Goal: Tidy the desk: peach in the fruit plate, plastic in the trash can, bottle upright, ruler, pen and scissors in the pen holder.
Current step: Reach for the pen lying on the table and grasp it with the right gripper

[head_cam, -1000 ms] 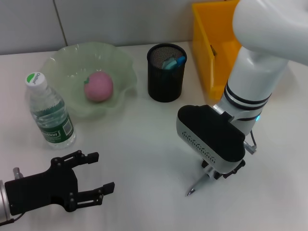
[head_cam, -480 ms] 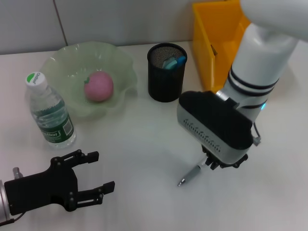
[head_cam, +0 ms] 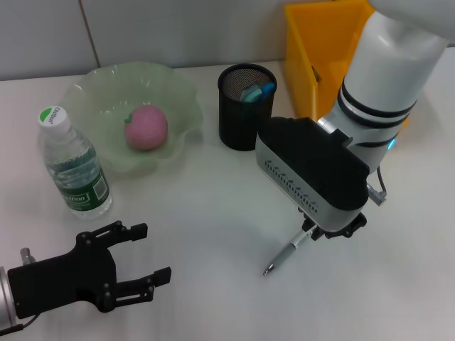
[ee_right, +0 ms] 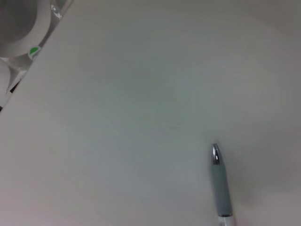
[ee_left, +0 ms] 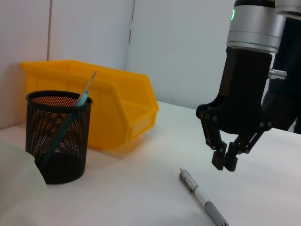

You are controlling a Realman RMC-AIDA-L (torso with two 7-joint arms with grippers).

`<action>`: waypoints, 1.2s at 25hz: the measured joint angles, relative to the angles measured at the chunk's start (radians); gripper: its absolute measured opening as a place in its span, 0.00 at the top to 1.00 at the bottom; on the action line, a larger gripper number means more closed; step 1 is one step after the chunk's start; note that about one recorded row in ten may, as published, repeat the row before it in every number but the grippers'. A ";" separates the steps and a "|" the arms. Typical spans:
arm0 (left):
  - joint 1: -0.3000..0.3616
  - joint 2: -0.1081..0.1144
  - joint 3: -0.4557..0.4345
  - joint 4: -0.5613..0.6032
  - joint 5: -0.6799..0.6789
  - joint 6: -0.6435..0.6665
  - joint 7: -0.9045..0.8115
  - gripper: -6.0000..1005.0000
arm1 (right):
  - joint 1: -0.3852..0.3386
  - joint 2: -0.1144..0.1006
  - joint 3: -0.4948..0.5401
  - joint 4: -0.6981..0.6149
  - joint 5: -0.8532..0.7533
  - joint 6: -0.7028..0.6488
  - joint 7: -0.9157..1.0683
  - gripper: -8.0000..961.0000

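Right gripper (ee_left: 226, 160): mine, hanging just above the worktop (head_cam: 213, 213), over the rear end of the pen; seen from the left wrist, my fingers (ee_left: 219, 157) are drawn together at the tips with nothing between them, and they sit clear of the pen.
Pen (head_cam: 286, 254): lying flat on the worktop, tip pointing toward me and to my left, its rear end hidden under my right wrist housing in the head view; the right wrist view shows its metal tip and grey barrel (ee_right: 220, 186) resting on bare white surface.
Left gripper (head_cam: 142, 252): mine too, parked low at the near left of the worktop; fingers (head_cam: 131, 231) spread apart, holding nothing.
Pen holder (head_cam: 245, 106): black mesh cup standing upright beyond the pen, between the fruit plate and the trash can; blue-green items stick out of it, one leaning against its rim.
Trash can (head_cam: 320, 57): yellow bin at the far right, just beside the pen holder; I cannot tell what is inside.
Fruit plate (head_cam: 92, 96): pale green, wavy-edged, at the far left.
Peach (head_cam: 146, 128): pink, sitting inside the fruit plate.
Bottle (head_cam: 73, 165): clear plastic with a green label and a white cap, standing upright just beside the near rim of the fruit plate.
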 joint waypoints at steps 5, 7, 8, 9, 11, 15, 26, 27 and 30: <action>0.001 -0.002 0.000 -0.001 0.000 0.000 0.005 0.17 | -0.007 0.001 -0.036 0.015 0.000 0.002 0.001 0.82; 0.000 -0.003 -0.001 -0.001 0.000 -0.001 0.005 0.17 | -0.012 0.002 -0.047 0.022 0.000 0.009 -0.004 0.74; 0.000 -0.003 -0.001 -0.001 0.000 -0.001 0.005 0.17 | -0.013 0.002 -0.050 0.023 0.000 0.013 -0.008 0.69; -0.001 -0.004 -0.001 -0.001 -0.001 -0.003 0.005 0.17 | -0.014 0.002 -0.051 0.025 0.001 0.019 -0.013 0.65; -0.001 -0.004 -0.002 -0.001 -0.002 -0.006 0.006 0.17 | -0.017 0.002 -0.051 0.032 0.003 0.036 -0.027 0.61; 0.000 -0.004 -0.013 -0.001 -0.003 -0.008 0.007 0.17 | -0.019 0.002 -0.054 0.051 0.003 0.079 -0.050 0.61; -0.001 -0.004 -0.025 -0.002 -0.003 -0.010 0.008 0.17 | -0.007 0.003 -0.058 0.133 0.012 0.158 -0.106 0.62; -0.002 -0.004 -0.026 -0.002 -0.003 -0.010 0.009 0.17 | -0.005 0.003 -0.061 0.142 0.014 0.165 -0.108 0.62; -0.002 -0.004 -0.027 -0.002 -0.003 -0.010 0.009 0.17 | 0.006 0.003 -0.068 0.164 0.022 0.176 -0.111 0.62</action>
